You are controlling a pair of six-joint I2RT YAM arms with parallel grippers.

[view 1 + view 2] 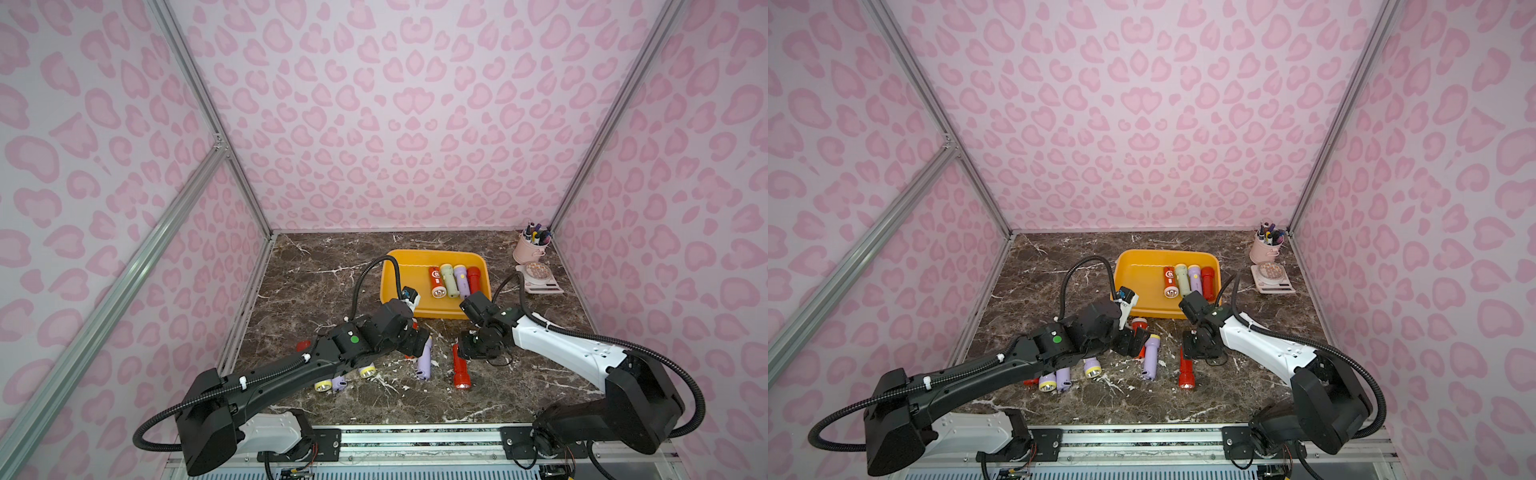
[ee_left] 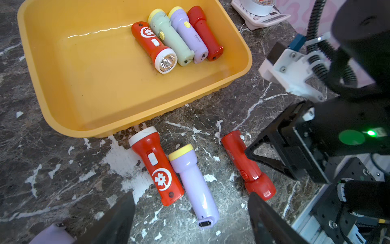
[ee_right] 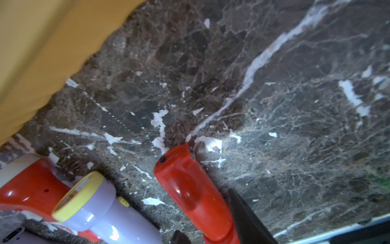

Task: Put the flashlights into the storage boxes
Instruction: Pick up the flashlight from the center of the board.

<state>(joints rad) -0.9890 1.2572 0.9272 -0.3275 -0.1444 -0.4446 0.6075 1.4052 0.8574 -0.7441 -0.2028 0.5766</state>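
Observation:
The yellow-orange storage box [image 1: 405, 286] [image 2: 84, 74] holds several flashlights side by side: a red white-labelled one [image 2: 155, 45], a pale green one, a lilac one and a plain red one. My left gripper [image 2: 193, 224] [image 1: 415, 343] hovers open over a lilac flashlight [image 2: 194, 181] [image 1: 424, 363]. A red white-labelled flashlight [image 2: 157, 166] lies against the lilac one. My right gripper [image 3: 207, 213] [image 1: 469, 349] is half open around the tail of a red flashlight [image 3: 190, 190] [image 1: 460, 368], which still lies on the marble.
Three more lilac flashlights and a red one [image 1: 302, 345] lie partly under my left arm. A pink pen cup [image 1: 530, 247] and a small scale [image 1: 538, 280] stand at the back right. Pink walls close in three sides.

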